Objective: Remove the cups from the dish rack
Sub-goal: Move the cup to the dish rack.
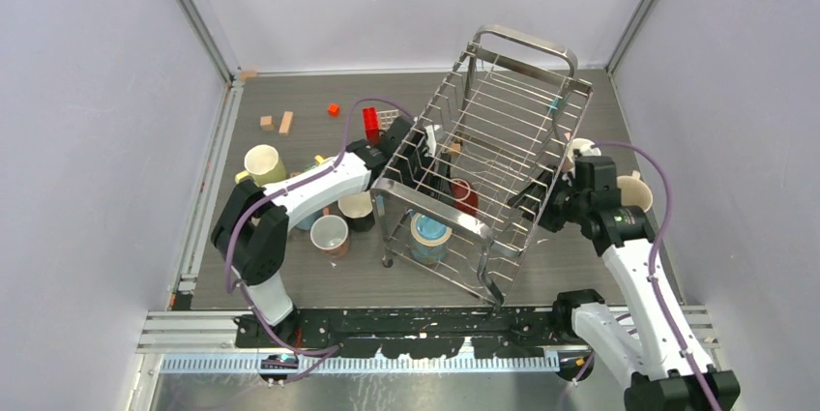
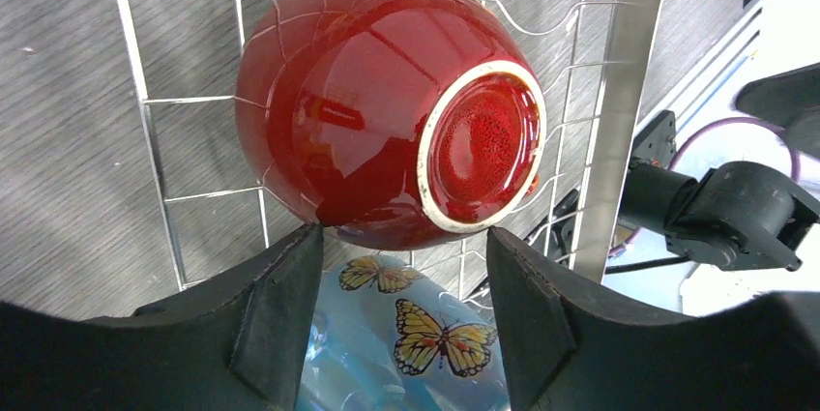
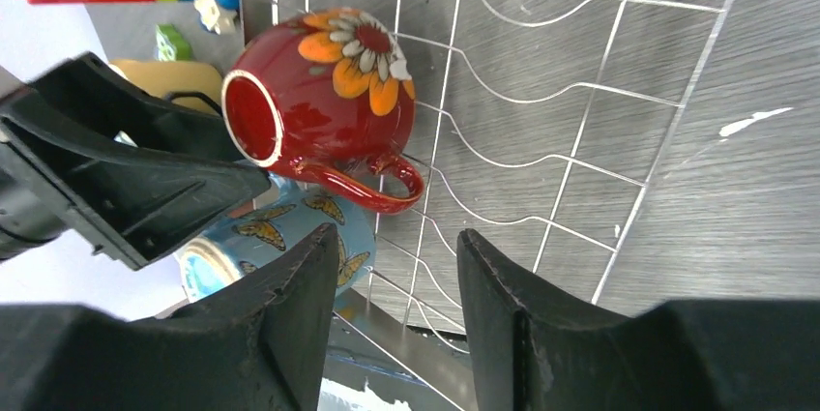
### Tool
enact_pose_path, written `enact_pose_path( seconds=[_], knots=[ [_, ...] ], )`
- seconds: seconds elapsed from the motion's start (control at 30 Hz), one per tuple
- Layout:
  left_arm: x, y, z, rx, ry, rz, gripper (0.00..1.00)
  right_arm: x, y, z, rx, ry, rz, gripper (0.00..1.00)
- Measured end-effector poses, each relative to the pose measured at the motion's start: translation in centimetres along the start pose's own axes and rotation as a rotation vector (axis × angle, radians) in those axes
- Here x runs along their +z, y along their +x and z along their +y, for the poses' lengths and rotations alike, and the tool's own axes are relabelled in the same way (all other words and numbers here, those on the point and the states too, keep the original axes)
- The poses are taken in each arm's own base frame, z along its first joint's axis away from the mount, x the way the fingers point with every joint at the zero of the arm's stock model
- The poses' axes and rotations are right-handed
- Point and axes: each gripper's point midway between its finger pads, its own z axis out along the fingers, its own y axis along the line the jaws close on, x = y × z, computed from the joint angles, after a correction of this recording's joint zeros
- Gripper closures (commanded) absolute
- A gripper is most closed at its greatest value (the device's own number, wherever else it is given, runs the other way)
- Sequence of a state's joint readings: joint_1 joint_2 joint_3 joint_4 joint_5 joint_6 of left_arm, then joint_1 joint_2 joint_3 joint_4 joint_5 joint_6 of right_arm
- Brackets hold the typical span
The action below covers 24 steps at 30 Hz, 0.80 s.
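Left pincer (image 2: 403, 232), jaws apart, faces red cup (image 2: 367, 102) inside dish rack (image 2: 633, 92).

1. Top view: bright, even, diffuse light. The dish rack (image 1: 435, 206) casts only a soft, faint shadow on the bench (image 1: 290, 280).
2. Left wrist view: the dark red cup (image 2: 348, 111) carries broad white glare patches and mirrored wire lines. The near jaws are black and slightly soft.
3. Right wrist view: rack wires and bench grain are sharp. The near jaws render as dark, low-detail masses.
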<state>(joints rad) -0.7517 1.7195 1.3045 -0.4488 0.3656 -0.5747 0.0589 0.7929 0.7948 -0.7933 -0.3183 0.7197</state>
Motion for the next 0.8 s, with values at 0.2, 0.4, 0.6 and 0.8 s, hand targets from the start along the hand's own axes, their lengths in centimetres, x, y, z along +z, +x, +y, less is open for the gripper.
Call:
enact_pose_path(
  seconds=[0.2, 0.4, 0.6, 0.8],
  knots=[
    [0.8, -0.1, -0.6, -0.028, 0.040, 0.007, 0.43, 3.2, 2.6, 0.0, -0.056, 0.004, 0.063, 0.50],
    [1.2, -0.2, -1.1, -0.055, 0.071, 0.012, 0.47, 5.3, 4.6, 0.1, -0.144, -0.018, 0.056, 0.48],
    [1.6, -0.4, -1.6, -0.070, 0.099, 0.014, 0.49, 6.4, 4.5, -0.8, -0.163, -0.052, -0.045, 0.48],
    [1.8, -0.7, -1.9, -0.079, 0.107, 0.018, 0.51, 5.5, 3.2, -0.7, -0.151, -0.107, -0.171, 0.45]
  ],
)
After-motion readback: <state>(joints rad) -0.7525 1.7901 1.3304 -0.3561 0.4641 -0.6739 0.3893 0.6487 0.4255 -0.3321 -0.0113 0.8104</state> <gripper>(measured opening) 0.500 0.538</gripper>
